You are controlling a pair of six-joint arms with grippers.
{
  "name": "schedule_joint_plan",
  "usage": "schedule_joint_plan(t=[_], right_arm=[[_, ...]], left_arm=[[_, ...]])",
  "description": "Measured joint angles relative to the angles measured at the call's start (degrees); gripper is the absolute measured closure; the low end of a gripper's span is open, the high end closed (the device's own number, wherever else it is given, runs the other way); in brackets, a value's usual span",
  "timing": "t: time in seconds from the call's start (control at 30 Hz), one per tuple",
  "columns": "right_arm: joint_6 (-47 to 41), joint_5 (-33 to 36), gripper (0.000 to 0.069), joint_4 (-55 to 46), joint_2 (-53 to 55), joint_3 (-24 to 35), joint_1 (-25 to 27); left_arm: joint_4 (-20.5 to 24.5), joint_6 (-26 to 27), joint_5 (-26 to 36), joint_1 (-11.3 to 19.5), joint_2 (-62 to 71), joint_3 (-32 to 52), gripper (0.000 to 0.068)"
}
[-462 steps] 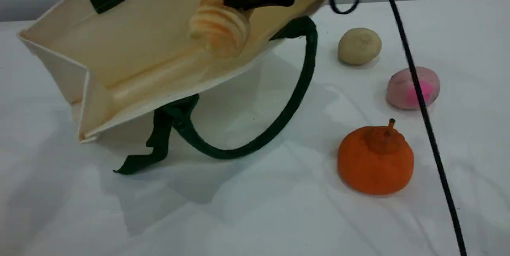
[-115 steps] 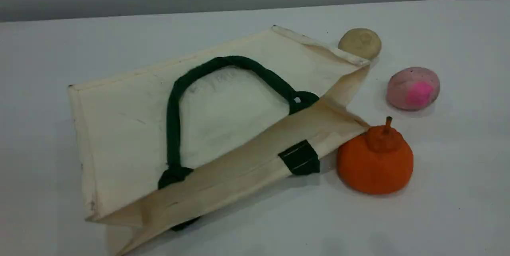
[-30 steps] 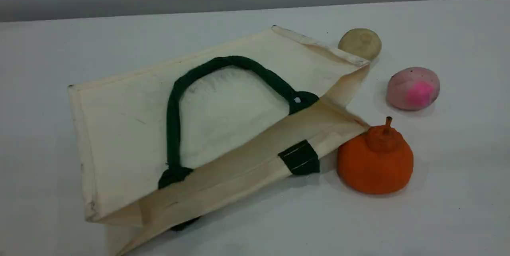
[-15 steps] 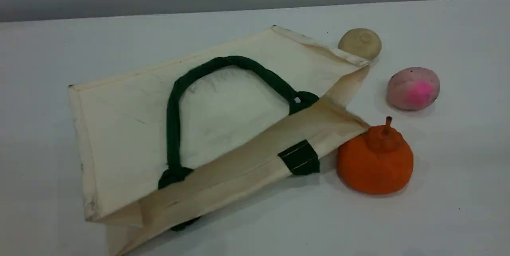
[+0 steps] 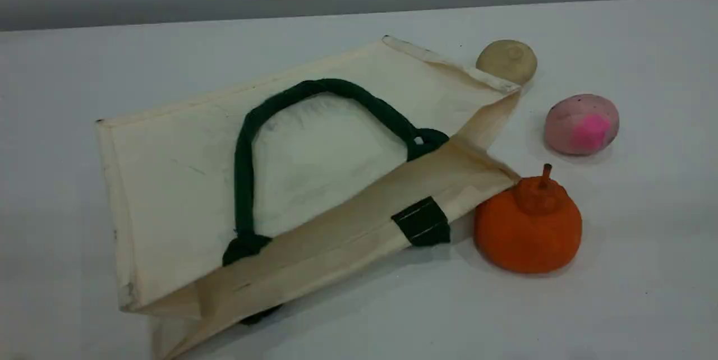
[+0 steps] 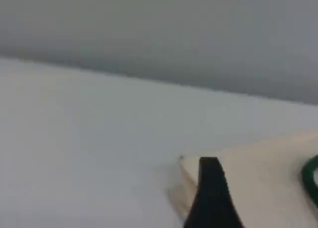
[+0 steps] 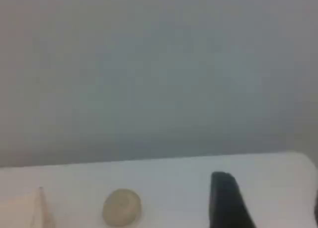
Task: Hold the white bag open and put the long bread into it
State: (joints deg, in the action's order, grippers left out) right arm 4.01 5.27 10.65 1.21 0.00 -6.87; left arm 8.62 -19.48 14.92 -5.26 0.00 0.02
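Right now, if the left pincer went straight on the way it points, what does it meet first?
Probably the bag: the left pincer's fingertip points over its near corner. Beyond lies bare table, then the grey wall. Depth is unclear, so it might pass just above the canvas.

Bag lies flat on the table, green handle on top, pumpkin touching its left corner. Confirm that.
Wrong side. In the scene view the pumpkin touches the right corner of the bag, not the left. The bag does lie flat on the table, green handle on top.
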Motion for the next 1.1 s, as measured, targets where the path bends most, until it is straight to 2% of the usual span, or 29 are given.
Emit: schedule_joint_plan(t=[0.1, 0.2, 0.27, 1.1], right_arm=[[0.00, 0.05, 0.0355, 0.00, 0.00, 0.00, 0.00], [0.00, 0.03, 0.0355, 0.00, 0.00, 0.00, 0.00], [0.00, 0.03, 0.0355, 0.00, 0.00, 0.00, 0.00], [0.00, 0.07, 0.0356, 0.00, 0.00, 0.00, 0.00]], left_arm=[[-2.33, 2.04, -1.46, 0.00, 0.00, 0.00, 0.0227], [-5.94, 7.44, -1.97, 0.00, 0.00, 0.00, 0.0227], [-7.38, 8.75, -1.97, 0.00, 0.00, -0.02, 0.0227], [-7.29, 7.71, -1.14, 0.00, 0.00, -0.02, 0.0227]])
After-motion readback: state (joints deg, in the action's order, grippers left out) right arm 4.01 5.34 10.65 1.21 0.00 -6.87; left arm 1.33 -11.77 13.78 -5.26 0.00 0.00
